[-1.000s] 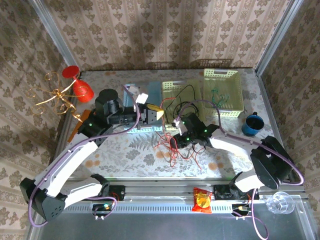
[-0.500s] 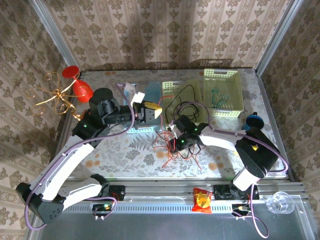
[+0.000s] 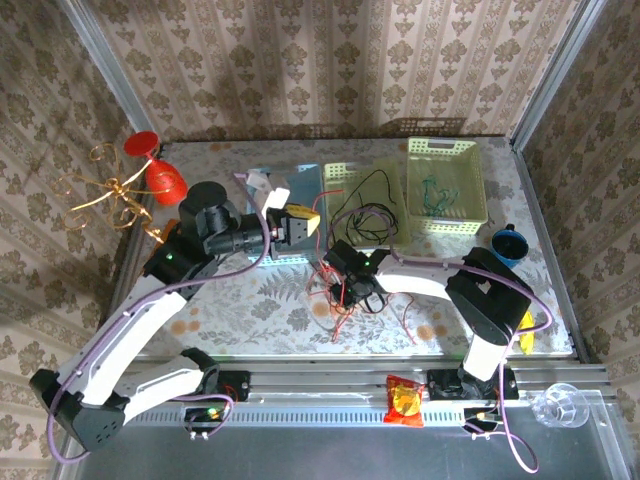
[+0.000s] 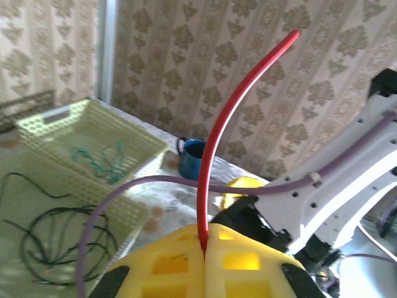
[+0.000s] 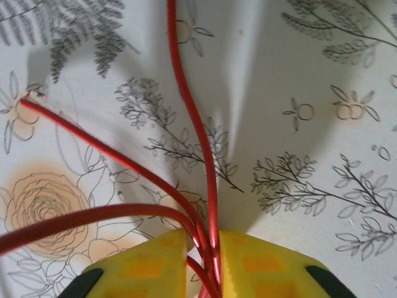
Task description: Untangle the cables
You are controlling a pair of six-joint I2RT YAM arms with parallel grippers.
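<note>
Clamping one red cable (image 4: 209,155) in the left jaws; right jaws are pinching several red strands (image 5: 211,192), so pulling apart slowly is looking wise.

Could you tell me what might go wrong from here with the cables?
1. The right hand pinches several red cables together, so pulling may tighten the tangle instead of freeing one.
2. The left hand grips a single thin red cable; it could slip out under tension.
3. Black cables lie beside the red tangle and may get dragged along.
</note>
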